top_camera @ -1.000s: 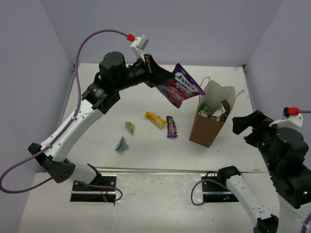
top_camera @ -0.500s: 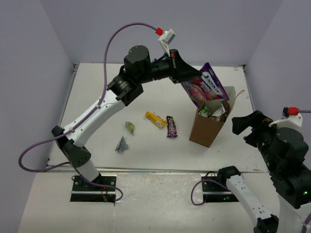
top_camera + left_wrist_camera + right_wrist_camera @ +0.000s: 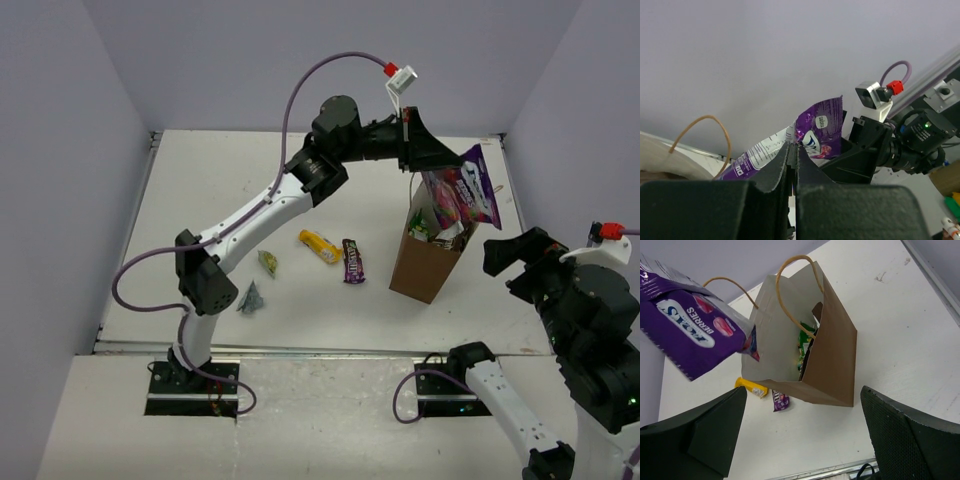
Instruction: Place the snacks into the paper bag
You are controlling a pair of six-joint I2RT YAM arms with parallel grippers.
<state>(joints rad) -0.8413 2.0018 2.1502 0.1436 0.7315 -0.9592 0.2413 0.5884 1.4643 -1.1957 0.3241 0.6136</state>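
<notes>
Two claws show here. The left claw [image 3: 430, 168] is pinched shut on the top edge of the purple Fox's pouch [image 3: 466, 193], a glossy, crinkled foil packet printed with white letters and berries. The pouch hangs tilted just below that claw, over the open mouth of the paper bag [image 3: 424, 268]. Whether its lower corner touches the bag's rim cannot be told. The bag is stiff brown kraft paper with sharp creases, a pale inside and thin cord loop handles [image 3: 790, 287], and it stands upright on the white counter [image 3: 250, 190] directly under the left claw. Inside it a shiny green packet [image 3: 805, 342] and some dark and white wrappers peek out, with the rest hidden by the bag's walls. The right claw [image 3: 508, 268] is spread wide and holds nothing, and the bag stands just to its left. In the right wrist view its matte black fingers are cut off at the bottom corners. In the left wrist view the claw's own dark fingers cover most of the pouch, leaving the purple top and a silvery printed back. Only one handle loop and a sliver of the bag show there. Well below and left of the left claw, flat on the counter, lie a yellow bar [image 3: 320, 246], a dark brown bar [image 3: 353, 260], a tiny green wrapper [image 3: 268, 262] and a crumpled grey wrapper [image 3: 251, 298], their print too small to read.
</notes>
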